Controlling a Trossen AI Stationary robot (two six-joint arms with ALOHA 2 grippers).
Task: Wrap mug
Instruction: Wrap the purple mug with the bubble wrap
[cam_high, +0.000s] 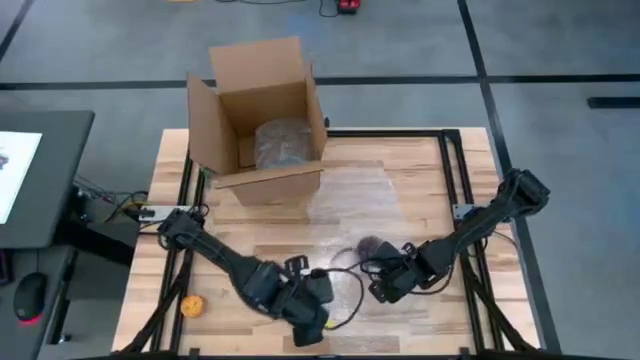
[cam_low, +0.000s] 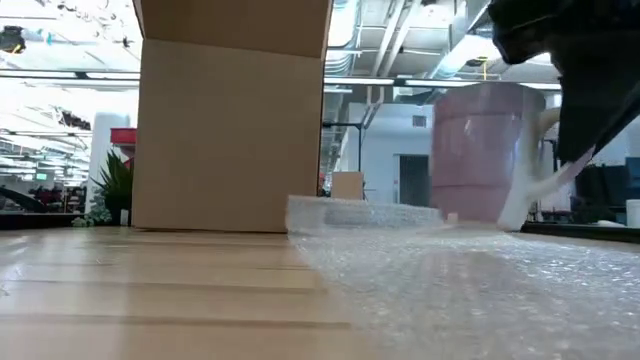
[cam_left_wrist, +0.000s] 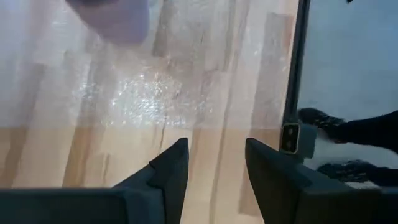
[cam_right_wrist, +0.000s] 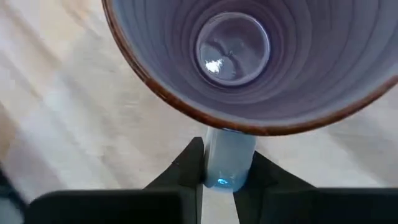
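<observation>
right now we are holding the pink mug (cam_right_wrist: 249, 56) by its handle (cam_right_wrist: 229, 163) with our right gripper (cam_right_wrist: 228, 177), the two dark fingers pinched tight on either side of that pale handle. the mug is standing upright on the sheet of bubble wrap (cam_high: 350, 215), toward the near middle of the wooden table (cam_high: 430, 180), and from overhead it is showing only as a small mauve round (cam_high: 369, 244) just beside the right gripper (cam_high: 385, 282). in the low view the mug (cam_low: 487, 150) is sitting on the clear wrap (cam_low: 470, 270), whose far edge is curling up a little in front of the box. our left gripper (cam_left_wrist: 214, 168) is hovering near the table's front edge, just beside the mug's side of the sheet, its fingers standing parted with nothing between them. behind the wrap an open cardboard box (cam_high: 262, 115) is standing at the back of the table, and inside it a bundle already swathed in bubble wrap (cam_high: 283, 140) is lying. a small orange object (cam_high: 192, 305) is resting by the front left corner.
</observation>
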